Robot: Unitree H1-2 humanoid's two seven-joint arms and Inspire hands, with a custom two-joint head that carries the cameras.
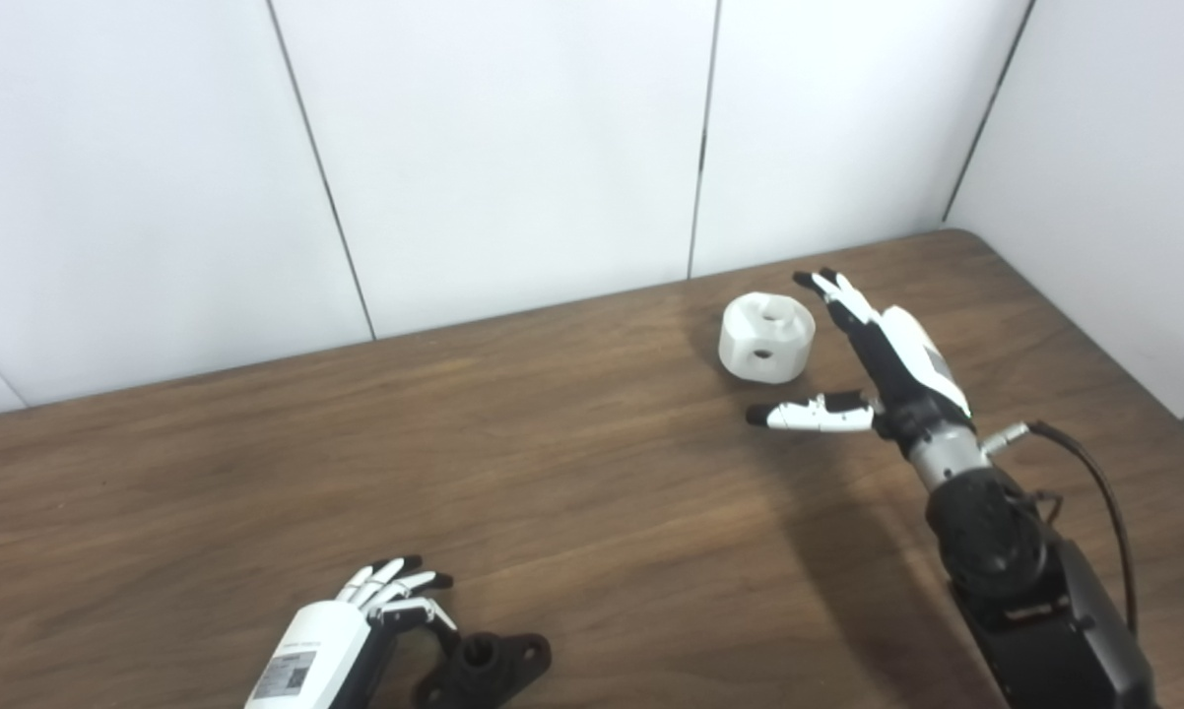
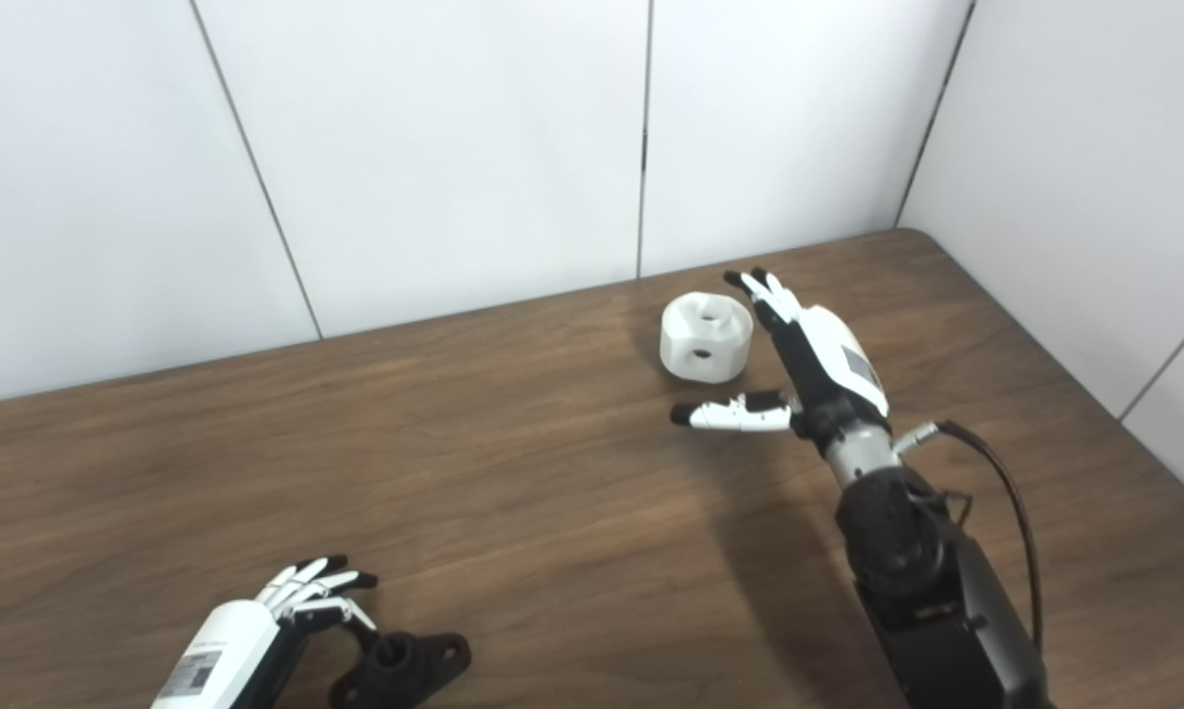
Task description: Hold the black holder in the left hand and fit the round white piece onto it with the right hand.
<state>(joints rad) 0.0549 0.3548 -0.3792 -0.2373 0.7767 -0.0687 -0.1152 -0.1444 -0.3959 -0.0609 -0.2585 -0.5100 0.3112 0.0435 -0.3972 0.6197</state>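
The black holder (image 1: 486,667) is in my left hand at the front edge of the brown table; it also shows in the right eye view (image 2: 405,666). My left hand (image 1: 375,615) is just left of it, holding it by its left end. The round white piece (image 1: 766,337) stands at the back of the table, a little right of centre, with a hole on top and one in its side. My right hand (image 1: 883,359) is open just right of the piece, fingers stretched along its far side and thumb out in front of it, not closed on it.
White wall panels (image 1: 513,148) rise behind the table and along its right side. The table's right edge (image 1: 1094,325) runs close to my right arm. A black cable (image 1: 1094,483) loops off the right wrist.
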